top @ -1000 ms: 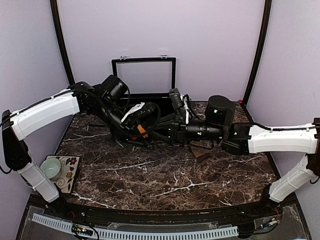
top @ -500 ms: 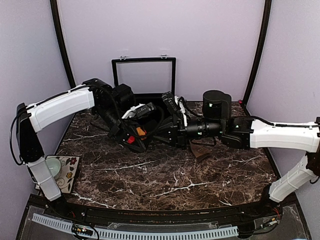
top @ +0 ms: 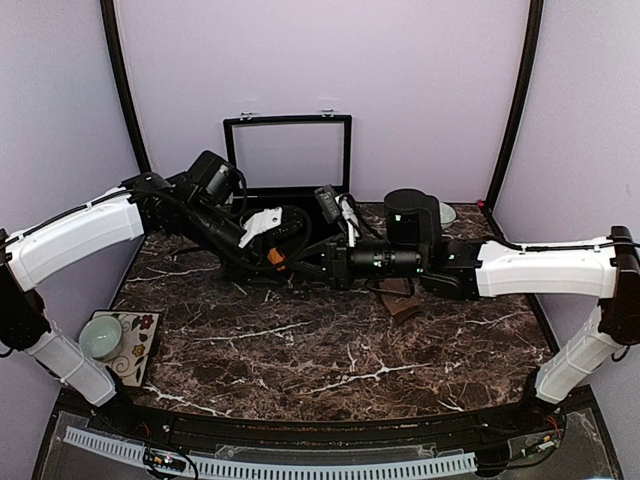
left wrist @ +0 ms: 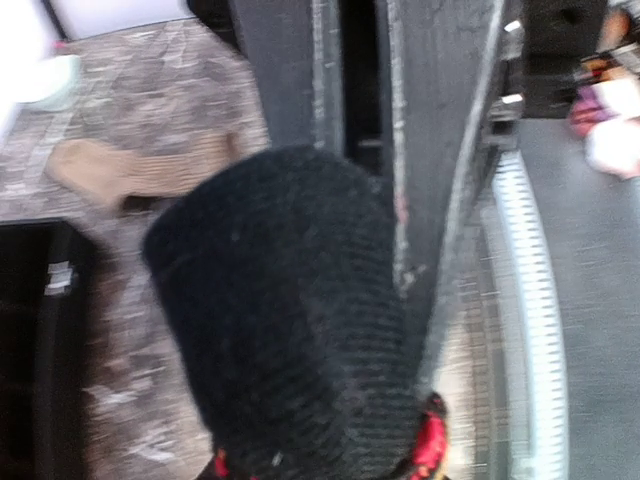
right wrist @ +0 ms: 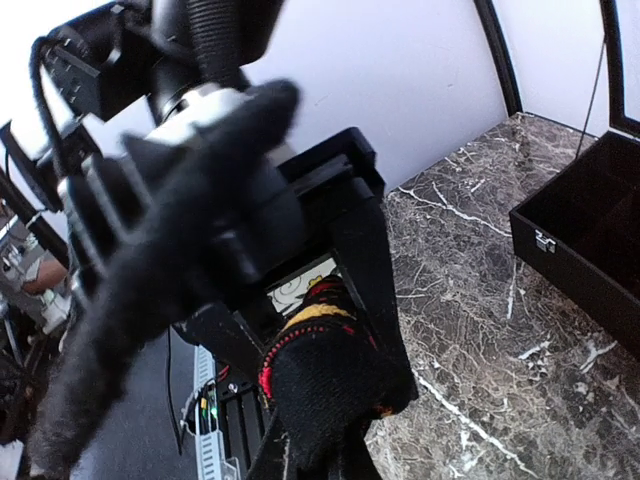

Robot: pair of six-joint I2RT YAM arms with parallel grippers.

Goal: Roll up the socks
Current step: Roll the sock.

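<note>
My right gripper (right wrist: 315,445) pinches the black sock (right wrist: 325,375) above the table (top: 300,350), the left gripper (top: 272,248) hides under it, wide or narrow I cannot tell, and a hard pull may free it.

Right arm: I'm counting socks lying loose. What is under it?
A brown sock lies on the table under the right arm, its near end poking out. The arm covers the rest of it, and anything else beneath cannot be seen.
</note>
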